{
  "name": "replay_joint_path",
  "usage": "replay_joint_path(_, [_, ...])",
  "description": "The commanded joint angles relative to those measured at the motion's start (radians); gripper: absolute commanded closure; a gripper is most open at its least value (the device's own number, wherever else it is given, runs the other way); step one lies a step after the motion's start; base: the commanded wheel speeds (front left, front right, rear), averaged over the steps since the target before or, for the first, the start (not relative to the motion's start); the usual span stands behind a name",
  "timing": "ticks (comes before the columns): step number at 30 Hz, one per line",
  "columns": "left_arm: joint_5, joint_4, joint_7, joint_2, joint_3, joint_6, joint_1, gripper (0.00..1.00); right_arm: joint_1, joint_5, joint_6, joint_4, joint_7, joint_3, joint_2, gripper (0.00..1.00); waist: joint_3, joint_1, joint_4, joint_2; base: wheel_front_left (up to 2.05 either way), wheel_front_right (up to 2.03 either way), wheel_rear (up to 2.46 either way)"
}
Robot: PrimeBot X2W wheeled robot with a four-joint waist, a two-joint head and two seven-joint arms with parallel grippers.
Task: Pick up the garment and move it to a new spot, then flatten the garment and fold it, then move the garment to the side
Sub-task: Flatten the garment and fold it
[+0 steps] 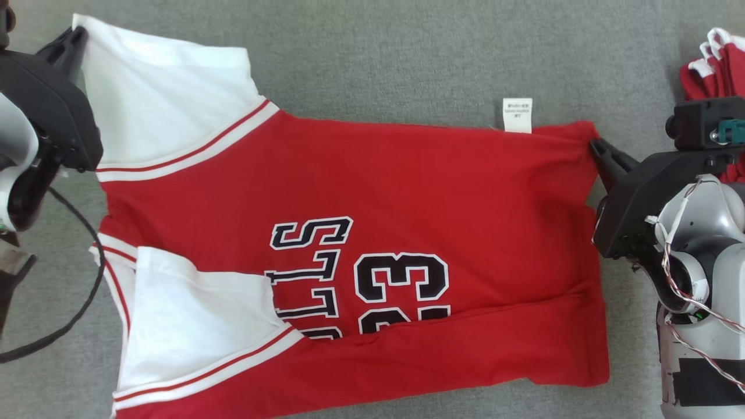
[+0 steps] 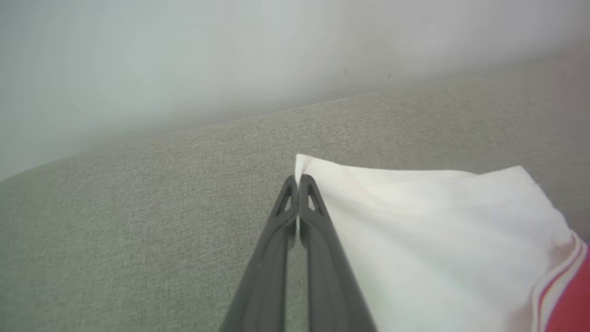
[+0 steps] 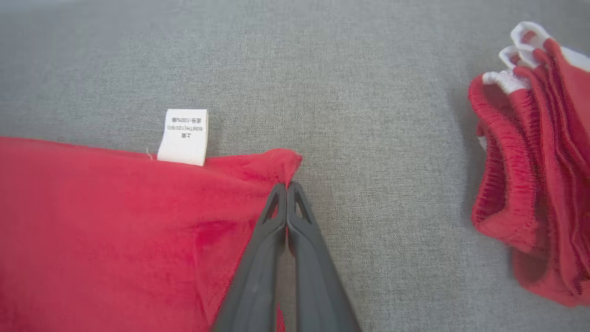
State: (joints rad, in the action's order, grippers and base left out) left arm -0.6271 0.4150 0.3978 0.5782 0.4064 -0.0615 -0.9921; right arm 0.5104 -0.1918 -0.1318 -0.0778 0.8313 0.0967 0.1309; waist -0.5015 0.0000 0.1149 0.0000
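The garment (image 1: 407,192) is a red jersey with white sleeves and black "23" lettering, spread across the grey surface with its near long edge folded over the print. My left gripper (image 1: 75,38) is shut on the far corner of the upper white sleeve (image 2: 415,221), and the left wrist view has its tips (image 2: 298,180) pinching that white edge. My right gripper (image 1: 596,145) is shut on the garment's far hem corner (image 3: 281,163), close to a white care label (image 3: 183,136).
A pile of folded red and white clothes (image 3: 534,166) lies to the right of the right gripper, also at the head view's top right (image 1: 713,64). A black cable (image 1: 81,279) loops at the left. Grey fabric surface (image 1: 378,52) stretches beyond the garment.
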Motion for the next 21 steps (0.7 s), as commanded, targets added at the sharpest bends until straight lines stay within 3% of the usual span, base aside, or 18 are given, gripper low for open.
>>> replay_joint_path(1, [-0.02, -0.015, -0.021, -0.002, -0.011, -0.002, 0.015, 1.0, -0.004, -0.011, 0.002, -0.006, -0.02, -0.008, -0.002, 1.0, 0.017, 0.0, -0.013, 0.0, 0.0, 0.0, 0.0])
replay_joint_path(7, [-0.069, -0.066, -0.091, -0.03, -0.036, -0.015, 0.07, 1.0, 0.008, -0.051, 0.002, 0.002, -0.077, -0.046, -0.001, 1.0, 0.056, 0.0, -0.029, 0.0, 0.0, 0.0, 0.0])
replay_joint_path(15, [-0.182, -0.195, -0.245, -0.052, -0.117, -0.029, 0.284, 1.0, -0.092, -0.105, 0.002, -0.001, -0.101, -0.063, 0.034, 1.0, 0.158, 0.0, -0.055, 0.0, 0.0, 0.0, 0.0])
replay_joint_path(21, [-0.251, -0.327, -0.308, -0.058, -0.166, -0.002, 0.513, 1.0, -0.21, -0.141, 0.002, -0.044, -0.092, -0.056, 0.062, 1.0, 0.218, 0.0, -0.066, 0.0, 0.0, 0.0, 0.0])
